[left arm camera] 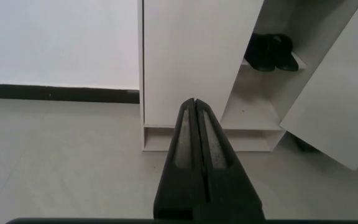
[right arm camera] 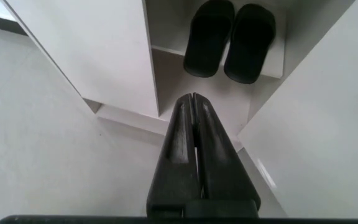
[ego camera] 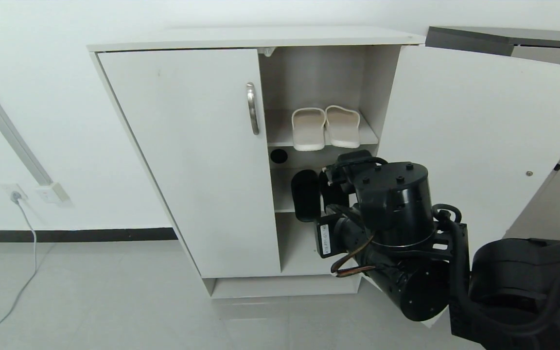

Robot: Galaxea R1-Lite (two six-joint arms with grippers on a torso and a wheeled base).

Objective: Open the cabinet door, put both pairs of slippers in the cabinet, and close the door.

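Standing on a grey tiled floor (ego camera: 90,301) against a white wall, the white cabinet (ego camera: 260,36) is seen with its right door (ego camera: 479,136) swung wide open and its left door (ego camera: 187,160) shut; a metal handle (ego camera: 252,108) is fixed upright near the left door's inner edge.

The white slippers (ego camera: 326,127) are placed side by side on the upper shelf (ego camera: 280,133), touching each other. The black slippers (right arm camera: 229,38) are set side by side on the middle shelf (ego camera: 282,194), one level below, partly hidden in the head view by the right arm (ego camera: 392,218). A round hole (ego camera: 278,156) is noted in the back panel between the two shelves.

The right gripper (right arm camera: 193,102) is clenched with nothing between its fingers and is held in front of the open compartment, near the black pair but apart from it. The left gripper (left arm camera: 194,106) is likewise closed and empty, held over the floor, well apart from the cabinet.

A wall socket (ego camera: 15,192) with a grey cable (ego camera: 27,272) is recorded to the left of the cabinet.
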